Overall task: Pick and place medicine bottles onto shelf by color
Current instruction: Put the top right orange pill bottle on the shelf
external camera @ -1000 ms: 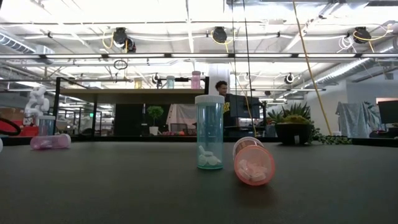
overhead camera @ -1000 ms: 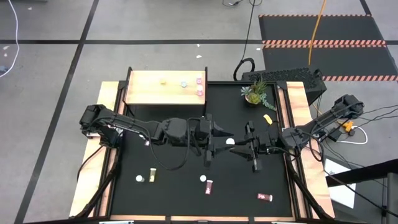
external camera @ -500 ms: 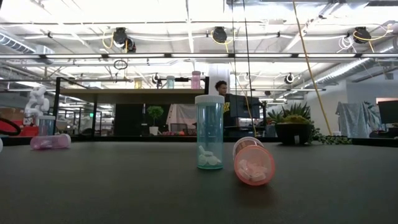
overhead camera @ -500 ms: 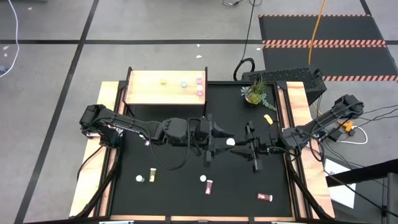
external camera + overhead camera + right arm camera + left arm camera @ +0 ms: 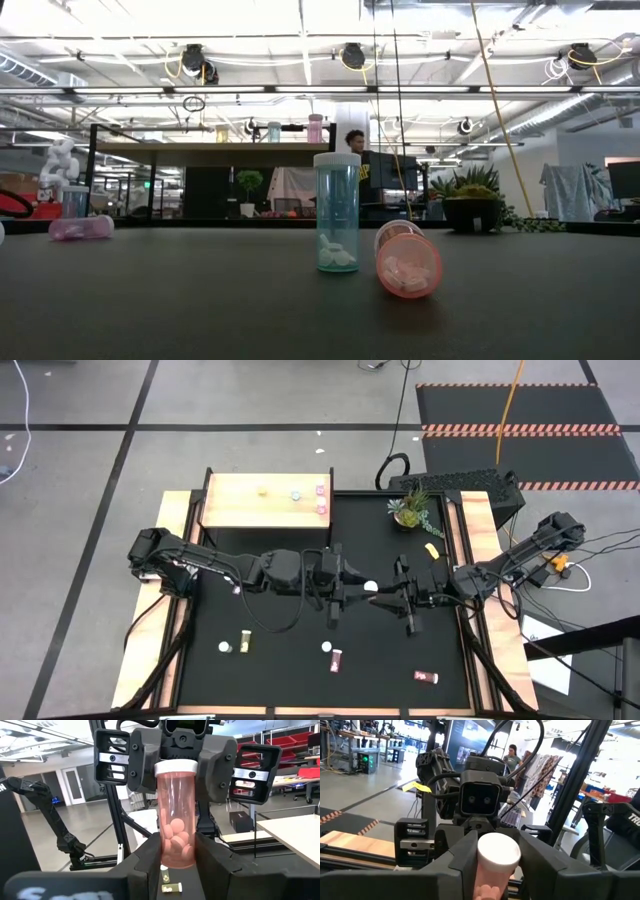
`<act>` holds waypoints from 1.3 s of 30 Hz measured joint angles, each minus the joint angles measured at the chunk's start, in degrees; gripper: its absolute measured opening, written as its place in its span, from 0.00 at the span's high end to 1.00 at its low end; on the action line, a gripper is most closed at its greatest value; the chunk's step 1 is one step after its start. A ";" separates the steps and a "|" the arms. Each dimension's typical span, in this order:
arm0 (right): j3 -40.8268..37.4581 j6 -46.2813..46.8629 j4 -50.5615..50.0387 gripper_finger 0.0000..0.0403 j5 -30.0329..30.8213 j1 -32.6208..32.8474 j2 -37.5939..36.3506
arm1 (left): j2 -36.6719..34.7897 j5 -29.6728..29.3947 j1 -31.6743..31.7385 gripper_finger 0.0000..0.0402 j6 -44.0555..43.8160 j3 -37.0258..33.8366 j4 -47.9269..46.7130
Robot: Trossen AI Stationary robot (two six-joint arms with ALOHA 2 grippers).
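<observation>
We are mid-handover above the table's middle: our right gripper (image 5: 177, 851) clamps the pink bottle (image 5: 176, 815) at its base while our left gripper (image 5: 496, 851) seems closed around its cap, so next the right should release.

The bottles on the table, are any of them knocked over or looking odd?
Yes. In the low view, the red bottle lies on its side beside the upright teal bottle, and a pink bottle lies tipped over farther back.
</observation>
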 joint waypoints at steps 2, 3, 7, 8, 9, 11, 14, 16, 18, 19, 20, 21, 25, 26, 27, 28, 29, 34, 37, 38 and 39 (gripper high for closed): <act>0.00 0.56 -0.02 0.76 0.00 0.00 0.00 | 0.00 0.00 0.00 0.68 -0.11 0.00 0.00; 0.00 1.06 -0.07 0.75 0.02 0.00 0.00 | 0.00 -0.01 0.00 0.68 -0.20 0.00 0.00; 0.00 1.94 -0.49 0.73 0.05 0.00 -0.02 | 0.00 -0.02 0.00 0.67 -0.17 0.00 -0.16; 0.00 2.22 -0.71 0.71 0.10 0.00 -0.02 | 0.00 -0.02 0.00 0.67 -0.19 0.00 -0.23; 0.00 2.83 -1.03 0.70 0.34 0.00 -0.02 | 0.00 -0.19 0.00 0.67 -0.32 0.00 -0.43; 0.00 4.10 -2.20 0.67 1.95 0.02 -0.02 | -0.16 -1.75 0.07 0.67 -0.81 0.00 -1.56; 0.00 4.97 -3.91 0.62 3.45 0.10 -0.10 | -1.10 -2.93 0.36 0.67 -0.10 0.02 -4.66; 0.00 5.21 -5.25 0.59 3.57 0.15 -0.45 | -2.10 -3.08 0.55 0.67 0.74 0.07 -6.34; 0.00 6.25 -6.03 0.56 3.47 0.15 -0.78 | -2.70 -3.26 0.70 0.67 1.81 0.07 -6.48; -0.03 6.41 -7.02 0.55 3.48 0.15 -1.21 | -2.90 -3.41 0.86 0.67 2.34 0.10 -6.19; -0.07 6.43 -7.30 0.54 3.46 0.15 -1.55 | -3.50 -4.04 0.93 0.67 2.71 0.11 -6.46; -0.07 6.47 -7.39 0.53 3.50 0.17 -1.83 | -4.37 -5.02 0.89 0.67 2.99 0.07 -7.78; -0.04 7.13 -10.75 0.50 4.43 0.20 -4.04 | -6.73 -10.48 0.71 0.67 4.85 0.10 -9.29; -0.04 7.55 -11.54 0.50 4.94 0.20 -4.73 | -7.54 -11.59 0.47 0.67 6.03 0.00 -10.46; -0.04 7.90 -12.71 0.50 5.03 0.20 -5.53 | -8.05 -12.69 0.44 0.67 7.02 0.02 -10.19; -0.04 7.99 -13.72 0.50 5.00 0.20 -6.26 | -8.85 -14.05 0.47 0.67 7.76 0.12 -10.48; -0.04 8.27 -14.37 0.50 4.98 0.20 -6.84 | -9.81 -15.37 0.42 0.67 8.36 0.12 -11.91; -0.04 9.77 -17.77 0.50 4.86 0.49 -9.64 | -13.72 -21.17 0.48 0.67 10.59 0.07 -17.18; -0.04 10.94 -20.21 0.50 4.82 1.15 -10.55 | -16.01 -26.16 0.55 0.67 10.90 0.07 -21.29; -0.04 11.28 -21.19 0.50 4.80 1.46 -10.84 | -16.70 -27.79 0.49 0.67 10.89 0.02 -23.28; -0.04 11.68 -22.15 0.50 4.79 1.84 -11.07 | -17.10 -29.19 0.46 0.67 10.87 0.02 -24.39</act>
